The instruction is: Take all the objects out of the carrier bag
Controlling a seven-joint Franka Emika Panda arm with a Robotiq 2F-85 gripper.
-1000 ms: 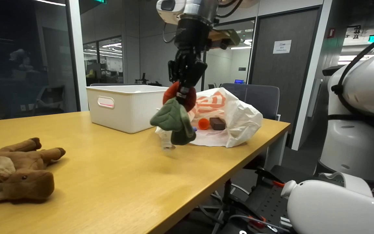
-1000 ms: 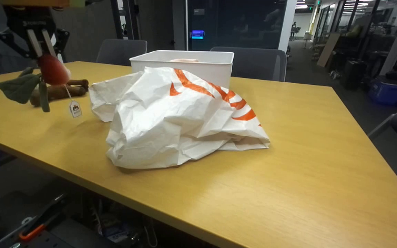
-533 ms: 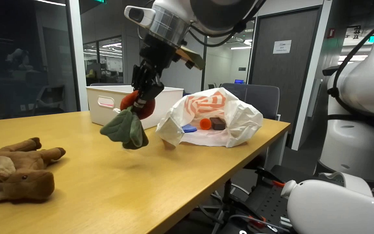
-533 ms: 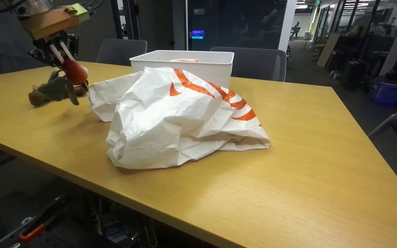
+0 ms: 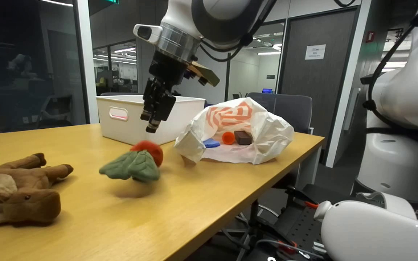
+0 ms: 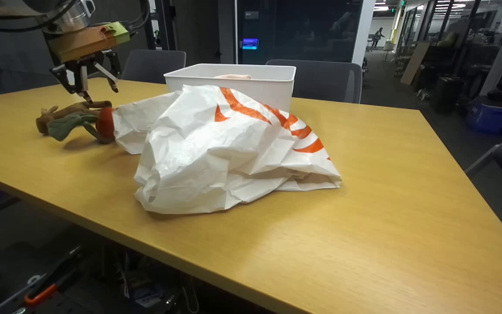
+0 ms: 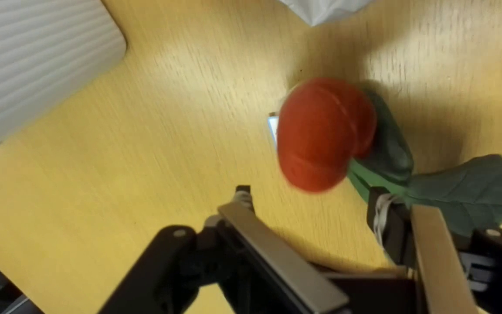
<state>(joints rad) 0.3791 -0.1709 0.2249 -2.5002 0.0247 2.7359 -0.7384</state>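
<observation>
The white carrier bag lies on its side, mouth open in an exterior view. Inside it show an orange round thing, a dark brown block and a blue piece. Outside the mouth is a red plush with green leaves, just below my gripper and slightly blurred; whether it rests fully on the table I cannot tell. In the wrist view the gripper stands open, its fingers wide apart with bare table between them. A brown plush animal lies on the table.
A white bin stands behind the bag and beside the gripper, with something pink in it. The table ends at a front edge near the robot base. Chairs stand along the far side.
My gripper carried the red plush from in front of the bag toward the brown plush animal. Then it opened and released the plush, which dropped below the fingers.
</observation>
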